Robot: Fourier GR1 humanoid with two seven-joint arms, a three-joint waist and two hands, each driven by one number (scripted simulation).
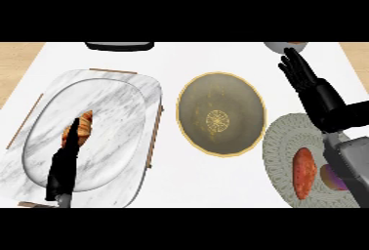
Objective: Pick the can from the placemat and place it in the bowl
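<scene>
Right hand (pixel 306 78) raised over the counter's far right, fingers straight and spread apart, holding nothing; its forearm crosses above the round grey placemat (pixel 282 146). On that placemat lie a reddish-orange sweet potato and a small purple item (pixel 332 177), partly hidden by the forearm. Olive bowl (pixel 220 114) with gold rim sits mid-counter, just left of the placemat. Left hand (pixel 63 168) rests over a marble tray (pixel 137 102), fingers straight, beside a croissant (pixel 81 128).

Placemat (pixel 281 146) — partly behind right forearm, cut off below
</scene>
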